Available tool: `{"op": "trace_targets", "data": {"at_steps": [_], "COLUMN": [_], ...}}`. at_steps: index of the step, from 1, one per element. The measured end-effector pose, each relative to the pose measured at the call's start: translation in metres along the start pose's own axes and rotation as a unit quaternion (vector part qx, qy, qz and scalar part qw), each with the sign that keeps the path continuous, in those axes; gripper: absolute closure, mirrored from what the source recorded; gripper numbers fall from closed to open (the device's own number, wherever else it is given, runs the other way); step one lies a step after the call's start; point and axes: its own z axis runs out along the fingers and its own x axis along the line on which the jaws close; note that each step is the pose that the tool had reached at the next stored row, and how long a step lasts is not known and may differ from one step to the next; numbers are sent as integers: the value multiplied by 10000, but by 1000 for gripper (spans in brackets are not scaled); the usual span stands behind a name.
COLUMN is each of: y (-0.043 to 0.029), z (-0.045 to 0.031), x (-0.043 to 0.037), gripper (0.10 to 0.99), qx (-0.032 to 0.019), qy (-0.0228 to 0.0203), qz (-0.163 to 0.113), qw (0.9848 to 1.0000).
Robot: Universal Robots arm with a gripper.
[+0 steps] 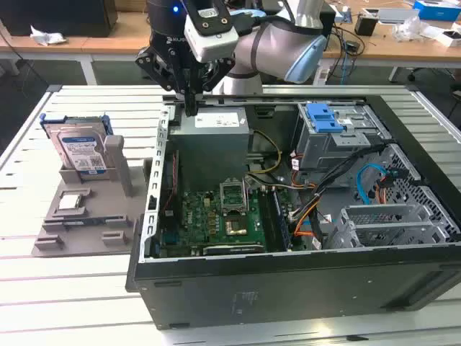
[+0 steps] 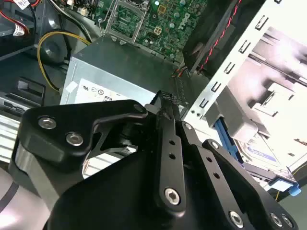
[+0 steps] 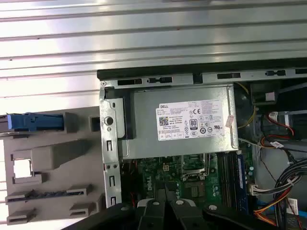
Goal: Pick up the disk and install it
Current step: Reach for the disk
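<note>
Hovering above the open computer case [image 1: 288, 288], the gripper [image 1: 191, 108] hangs over the corner of the power supply [image 1: 212, 124] that lies nearest the case wall on the exterior view's left. Its two black fingers are pressed together into one narrow tip with nothing between them, and the second wrist view shows the same closed tip [image 2: 165, 100] above the grey top of the power supply [image 2: 120, 67]. The disk [image 1: 81, 153] is well apart from the gripper, outside the case at the exterior view's left. It stands upright on its edge in a slot of a grey holder [image 1: 86, 231], with its labelled face towards the camera and its blue caddy bracket framing it. In the first wrist view the disk [image 3: 33, 122] appears edge-on as a blue strip beside the case wall, and in the second wrist view the disk [image 2: 261, 151] shows past the perforated wall. A small square CPU chip [image 1: 70, 202] lies flat in a recess of the same holder, in front of the disk. Inside the case sit the green motherboard [image 1: 216, 216], a blue latch piece [image 1: 324, 117] on top of a metal bay, and an empty-looking metal drive cage [image 1: 389, 223] at the exterior view's right. Case and holder rest on a pale slatted table [image 1: 65, 303].
</note>
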Motion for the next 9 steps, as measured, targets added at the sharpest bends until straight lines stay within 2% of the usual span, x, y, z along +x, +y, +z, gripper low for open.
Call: {"op": "trace_targets", "data": {"at_steps": [2,4,9], "y": [-4,-11,-19], "z": [-2,-4,-6], "x": [48,136,248], "gripper": [980,980,980], "qx": [0,0,0], "qy": [0,0,0], "qz": [-1,-1,-1], "qw": [10000,10000,10000]}}
